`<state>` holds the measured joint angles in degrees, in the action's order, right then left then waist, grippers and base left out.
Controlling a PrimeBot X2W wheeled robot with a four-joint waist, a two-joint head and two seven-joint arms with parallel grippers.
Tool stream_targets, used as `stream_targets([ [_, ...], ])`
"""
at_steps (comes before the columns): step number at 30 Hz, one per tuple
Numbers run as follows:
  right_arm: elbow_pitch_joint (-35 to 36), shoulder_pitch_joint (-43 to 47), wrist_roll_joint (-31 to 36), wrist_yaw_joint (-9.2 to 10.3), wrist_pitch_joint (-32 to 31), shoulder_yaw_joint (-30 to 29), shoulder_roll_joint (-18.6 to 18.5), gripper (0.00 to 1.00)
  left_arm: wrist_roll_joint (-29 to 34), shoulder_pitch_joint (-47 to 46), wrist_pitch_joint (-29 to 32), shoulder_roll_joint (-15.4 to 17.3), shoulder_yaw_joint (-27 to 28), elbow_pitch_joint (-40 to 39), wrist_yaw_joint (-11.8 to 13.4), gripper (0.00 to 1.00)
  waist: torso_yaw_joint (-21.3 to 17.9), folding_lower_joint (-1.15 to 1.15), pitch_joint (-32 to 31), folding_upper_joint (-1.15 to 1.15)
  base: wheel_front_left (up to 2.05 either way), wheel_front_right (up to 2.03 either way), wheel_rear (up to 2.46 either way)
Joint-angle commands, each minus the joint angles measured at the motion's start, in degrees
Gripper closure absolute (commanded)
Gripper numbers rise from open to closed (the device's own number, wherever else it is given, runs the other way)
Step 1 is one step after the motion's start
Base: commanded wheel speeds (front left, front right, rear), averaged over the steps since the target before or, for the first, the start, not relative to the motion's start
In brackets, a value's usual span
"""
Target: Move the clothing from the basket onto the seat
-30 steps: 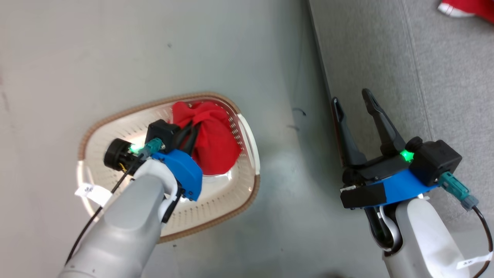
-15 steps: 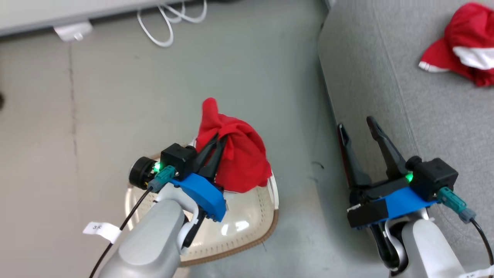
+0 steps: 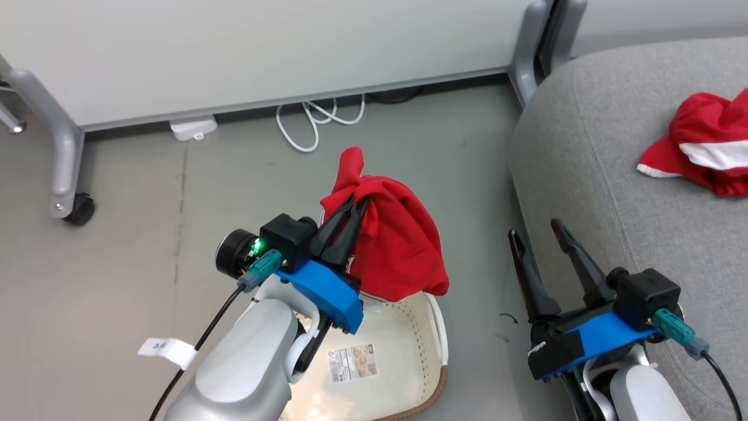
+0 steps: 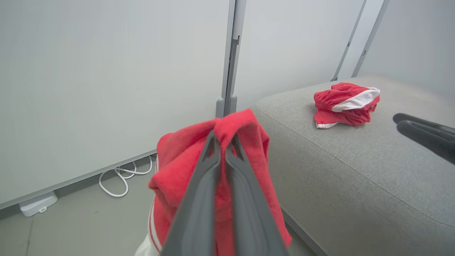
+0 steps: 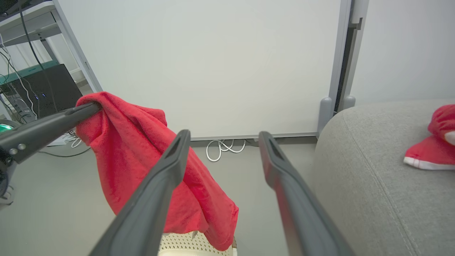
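We see the left gripper [image 3: 356, 204] with its jaws pressed together on a bunched fold of the red garment [image 3: 403, 251]. The garment hangs in the air over the far end of the basket [image 3: 437, 327], which stands on the floor [image 3: 117, 263].

The garment's long axis runs close to vertical. Its pinched top sits at the fingertips, a small tuft pokes out past them, and the rest drapes down in loose folds. Its uneven hem ends at about the basket's rim, and we cannot tell whether it touches. It is bright red, soft cloth. In the left wrist view we make out thin white stripes along its lower left edge.

The other garment [image 3: 698, 146] lies crumpled on the sofa [image 3: 608, 193], well apart from the first. It is red with a broad white band and white trim at one edge, its longer side lying across the cushion.

The right gripper [image 3: 534, 229] hovers just beside the sofa's front edge, its jaws spread wide and holding nothing.
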<state>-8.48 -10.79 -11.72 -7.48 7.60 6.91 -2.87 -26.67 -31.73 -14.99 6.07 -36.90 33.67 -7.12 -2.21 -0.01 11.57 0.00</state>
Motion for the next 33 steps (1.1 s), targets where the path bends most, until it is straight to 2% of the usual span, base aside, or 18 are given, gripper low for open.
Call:
stream_targets([
  [1, 0.14, 1.11, 0.06, -0.03, -0.26, 0.01, -0.03, 0.0, -0.27, -1.48, -0.29, -0.32, -0.19, 0.16, -0.41, 1.0, 1.29, 0.01, -1.72, 0.0, 0.0, 0.0, 0.0],
  [17, -0.43, 3.23, -1.0, -0.03, -2.24, 2.9, -0.03, 0.0, -6.34, -10.11, 4.49, -2.08, -5.6, 3.09, -0.37, 1.0, 4.3, 0.01, -6.6, 0.0, 0.0, 0.0, 0.0],
  [26, -0.96, 1.76, -1.33, -0.03, -3.31, 4.56, -0.03, 0.0, -8.78, -10.47, 4.04, -2.1, -8.14, 3.42, -0.38, 1.0, 4.58, 0.01, -7.39, 0.0, 0.0, 0.0, 0.0],
  [33, -5.05, -2.43, -1.96, -0.03, -6.6, 7.87, -0.04, 0.0, -10.18, -10.87, 3.67, -2.1, -10.0, 3.64, -0.38, 1.0, 4.72, 0.01, -7.35, 0.0, 0.0, 0.0, 0.0],
])
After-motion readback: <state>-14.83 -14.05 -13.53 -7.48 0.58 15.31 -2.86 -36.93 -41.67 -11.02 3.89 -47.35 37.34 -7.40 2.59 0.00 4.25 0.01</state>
